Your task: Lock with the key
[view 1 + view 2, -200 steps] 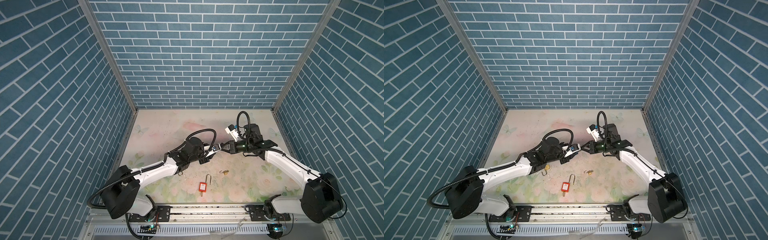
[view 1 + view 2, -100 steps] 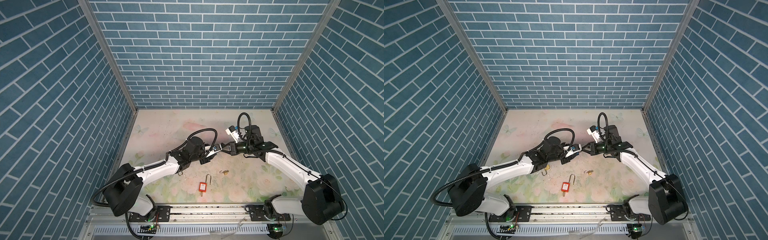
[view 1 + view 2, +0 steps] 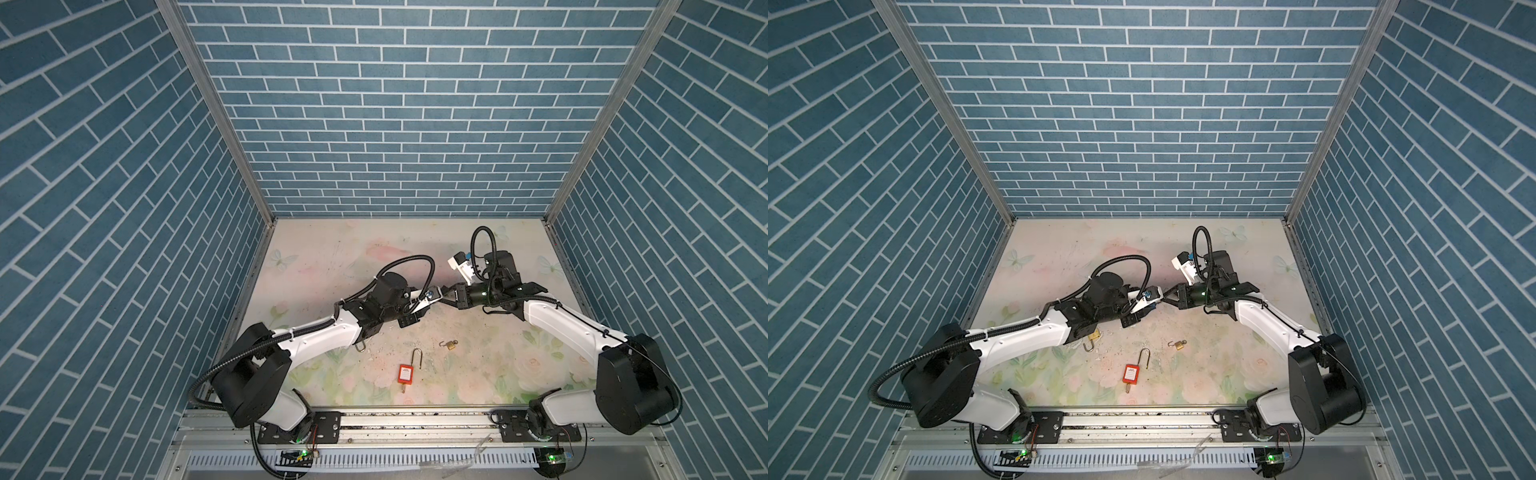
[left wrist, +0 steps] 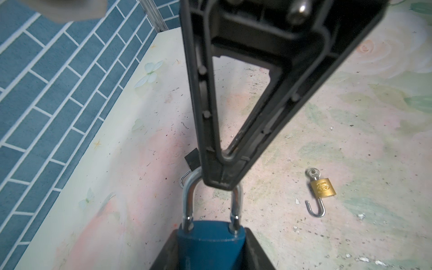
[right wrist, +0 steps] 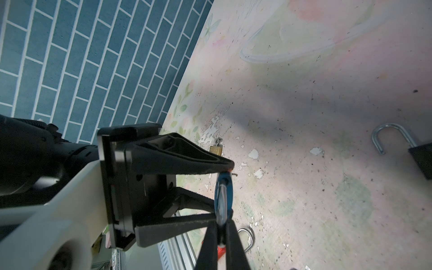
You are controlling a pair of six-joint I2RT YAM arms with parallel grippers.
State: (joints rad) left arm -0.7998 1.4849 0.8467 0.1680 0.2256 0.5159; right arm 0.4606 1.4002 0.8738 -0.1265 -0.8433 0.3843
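The left jaws, partly open, are clamped on the body of the blue padlock (image 4: pixel 210 243), so that it is steadied above the counter (image 3: pixel 478 374) at the centre of both top views; the right jaws are closed tight on the arch of the shackle (image 4: pixel 189 198), seemingly to press it home; its key cannot be made out.
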